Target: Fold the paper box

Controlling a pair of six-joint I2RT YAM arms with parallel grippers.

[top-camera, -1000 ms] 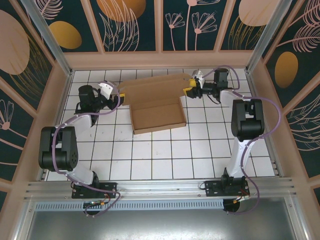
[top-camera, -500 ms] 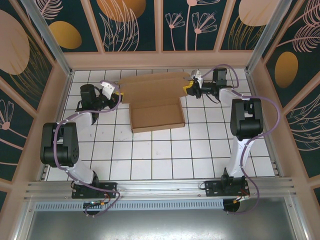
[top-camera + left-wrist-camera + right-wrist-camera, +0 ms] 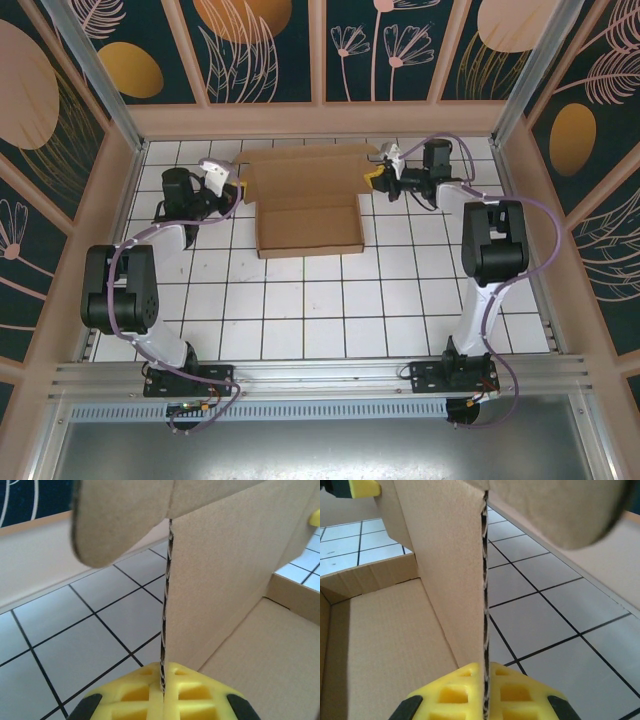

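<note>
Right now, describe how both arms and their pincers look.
The left arm and right arm match: bulky black joint housings, white links, looping lilac cables. The left pincer and right pincer have black bodies and yellow pads moulded in a grid.

Brown cardboard paper box (image 3: 310,225), partly folded open tray, rear panel upright

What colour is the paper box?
The paper box is plain brown cardboard, best seen in the top external view.

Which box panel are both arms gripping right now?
The far panel, raised off the tiles: left fingers and right fingers pinch its ends. The near tray part lies flat.
</note>
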